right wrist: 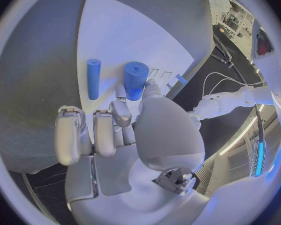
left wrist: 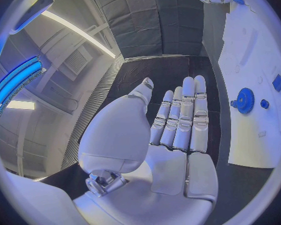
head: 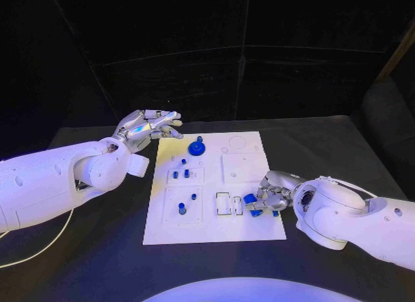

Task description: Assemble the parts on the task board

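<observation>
The white task board [head: 246,168] lies in the middle of the black table. A blue gear [head: 197,149] stands near its far left, and several small blue pegs [head: 181,172] stand or lie down its left side. My right hand [head: 272,194] hovers at the board's near right edge. Its thumb and a finger pinch a thick blue cylinder [right wrist: 135,80]; a thinner blue cylinder [right wrist: 93,78] lies on the board beside it. My left hand [head: 151,128] hovers off the board's far left corner, fingers [left wrist: 184,115] stretched out flat and holding nothing. The gear [left wrist: 245,100] is off to its side.
Two narrow rectangular slots [head: 229,203] sit in the board just left of the right hand. Square recesses [head: 242,168] mark the board's right half. Black table [head: 325,145] surrounds the board. A pale cable [head: 34,255] trails under my left arm.
</observation>
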You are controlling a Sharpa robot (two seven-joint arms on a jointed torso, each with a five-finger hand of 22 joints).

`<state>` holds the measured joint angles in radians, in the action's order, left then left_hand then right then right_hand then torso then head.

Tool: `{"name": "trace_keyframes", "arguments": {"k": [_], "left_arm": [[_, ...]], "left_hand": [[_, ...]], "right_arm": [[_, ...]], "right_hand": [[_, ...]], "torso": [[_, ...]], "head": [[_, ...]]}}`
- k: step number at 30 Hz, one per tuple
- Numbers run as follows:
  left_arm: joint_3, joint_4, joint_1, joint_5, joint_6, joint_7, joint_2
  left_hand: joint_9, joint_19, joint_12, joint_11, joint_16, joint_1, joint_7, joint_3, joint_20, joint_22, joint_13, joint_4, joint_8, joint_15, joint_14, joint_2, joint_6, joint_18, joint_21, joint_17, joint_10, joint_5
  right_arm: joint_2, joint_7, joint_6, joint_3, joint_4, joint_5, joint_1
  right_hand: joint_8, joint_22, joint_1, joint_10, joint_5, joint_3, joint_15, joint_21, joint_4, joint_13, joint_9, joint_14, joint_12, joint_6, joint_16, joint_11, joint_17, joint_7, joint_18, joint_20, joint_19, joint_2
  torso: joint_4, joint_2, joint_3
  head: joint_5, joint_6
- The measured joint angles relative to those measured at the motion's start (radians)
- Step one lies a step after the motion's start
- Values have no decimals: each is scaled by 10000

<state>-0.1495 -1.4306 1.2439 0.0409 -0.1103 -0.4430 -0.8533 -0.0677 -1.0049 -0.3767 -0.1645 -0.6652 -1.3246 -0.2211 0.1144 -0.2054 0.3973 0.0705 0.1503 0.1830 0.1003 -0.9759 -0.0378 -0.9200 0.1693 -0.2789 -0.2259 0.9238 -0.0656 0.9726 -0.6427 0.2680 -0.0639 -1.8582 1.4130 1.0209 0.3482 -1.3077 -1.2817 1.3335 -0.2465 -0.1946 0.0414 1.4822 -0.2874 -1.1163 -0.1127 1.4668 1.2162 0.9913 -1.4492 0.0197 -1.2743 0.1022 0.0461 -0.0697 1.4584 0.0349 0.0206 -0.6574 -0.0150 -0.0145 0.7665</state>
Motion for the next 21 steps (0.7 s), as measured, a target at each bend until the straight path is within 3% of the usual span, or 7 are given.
{"name": "trace_keyframes", "arguments": {"k": [3, 11, 16, 21], "left_arm": [[0, -5, 0, 38, 4, 4, -6], [0, -14, 0, 93, 13, 9, -30], [-1, -14, 0, 107, 17, 11, -34], [-1, -13, 1, 118, 26, 14, -16]], "left_hand": [[0, 0, 0, 0, 0, 0, 0, 0, 0, 0, -1, 0, 0, 0, 0, 0, 0, 0, 0, 0, 0, 0], [0, 0, 0, 0, 0, 0, -37, 0, 0, -11, 0, 0, 0, 0, 0, 0, 37, -1, 36, 9, 0, 0], [0, 0, 1, 0, 0, 0, -37, 0, 0, -10, -1, 0, 0, 0, 0, 0, 37, 0, 36, 9, 0, 0], [0, 0, 1, 0, 0, 0, -37, 0, 0, -9, -1, 0, 0, 0, 0, 0, 37, -1, 36, 9, 0, 0]], "right_arm": [[-64, -26, -9, 5, 3, 121, -5], [26, -32, 175, -31, -189, 415, -57], [222, -55, 754, -99, -396, 470, -138], [248, -40, 1476, -89, -588, 453, -139]], "right_hand": [[94, 0, -329, 68, -153, 54, 0, 0, 137, -184, 1, 0, 107, -52, -42, -2, -100, 23, 0, 0, 0, -38], [392, 1, -805, 518, -1438, 50, 77, 140, 271, -1011, -26, 3, 687, 179, -143, -59, -338, -128, 0, 38, 37, -235], [595, 1, -709, 709, -1808, -216, 127, 162, 8, -1379, -38, -17, 888, 304, -170, -179, -339, -165, 0, 73, 72, -386], [618, 2, -607, 727, -1958, -223, 137, 162, 1, -1431, -38, -7, 926, 309, -170, -198, -338, -169, 0, 82, 81, -486]], "torso": [[-1, 0, 0], [-1, 5, -1], [7, 14, -1], [1, 17, 5]], "head": [[1, -3], [8, 15], [1, -12], [-27, -64]]}}
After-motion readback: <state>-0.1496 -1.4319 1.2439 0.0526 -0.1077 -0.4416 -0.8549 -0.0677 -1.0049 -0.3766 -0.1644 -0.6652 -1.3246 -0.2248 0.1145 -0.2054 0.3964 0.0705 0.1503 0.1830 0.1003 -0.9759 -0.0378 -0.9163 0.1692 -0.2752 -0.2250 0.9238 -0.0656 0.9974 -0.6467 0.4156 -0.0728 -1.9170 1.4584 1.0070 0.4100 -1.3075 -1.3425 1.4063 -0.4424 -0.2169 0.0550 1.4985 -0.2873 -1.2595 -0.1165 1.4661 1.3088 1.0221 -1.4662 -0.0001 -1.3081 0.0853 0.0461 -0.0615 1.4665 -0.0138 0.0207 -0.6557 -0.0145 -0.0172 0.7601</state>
